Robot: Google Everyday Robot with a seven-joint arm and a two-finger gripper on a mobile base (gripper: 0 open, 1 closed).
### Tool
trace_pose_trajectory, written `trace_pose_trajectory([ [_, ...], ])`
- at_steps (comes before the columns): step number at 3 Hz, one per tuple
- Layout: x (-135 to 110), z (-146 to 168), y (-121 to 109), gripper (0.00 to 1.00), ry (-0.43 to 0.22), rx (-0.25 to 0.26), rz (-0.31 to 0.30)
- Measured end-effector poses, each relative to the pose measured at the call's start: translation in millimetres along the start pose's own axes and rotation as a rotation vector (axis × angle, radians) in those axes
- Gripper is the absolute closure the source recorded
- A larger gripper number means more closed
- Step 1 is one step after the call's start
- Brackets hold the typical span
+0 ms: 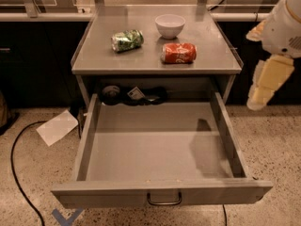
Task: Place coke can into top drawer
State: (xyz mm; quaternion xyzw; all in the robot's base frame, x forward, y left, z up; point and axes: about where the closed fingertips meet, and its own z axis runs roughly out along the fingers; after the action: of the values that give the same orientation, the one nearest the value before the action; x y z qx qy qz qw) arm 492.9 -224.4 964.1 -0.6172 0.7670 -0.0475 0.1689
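Observation:
The red coke can (178, 53) lies on its side on the grey cabinet top (155, 62), right of centre, just in front of a white bowl (170, 25). The top drawer (157, 149) is pulled fully open below, with its dark pull handle (164, 200) at the front centre. Its front part is bare. My gripper (261, 95) hangs at the right edge of the view, beside the cabinet's right side, to the right of the can and apart from it. It holds nothing that I can see.
A crushed green-and-white can (127, 40) lies left of the coke can. Dark items (134, 95) lie at the back of the drawer. A white sheet of paper (57, 126) and a black cable (19, 173) lie on the speckled floor at the left.

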Motion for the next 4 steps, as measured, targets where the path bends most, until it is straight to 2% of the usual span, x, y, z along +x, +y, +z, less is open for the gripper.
trace_pose_trajectory([
  [1,2,30,-56,0.00,0.000,0.019,-0.030],
  [2,0,56,-96,0.00,-0.002,0.019,-0.063],
  [3,-8,80,-131,0.00,-0.041,0.005,-0.089],
  [4,-9,80,-131,0.00,-0.041,0.005,-0.089],
])
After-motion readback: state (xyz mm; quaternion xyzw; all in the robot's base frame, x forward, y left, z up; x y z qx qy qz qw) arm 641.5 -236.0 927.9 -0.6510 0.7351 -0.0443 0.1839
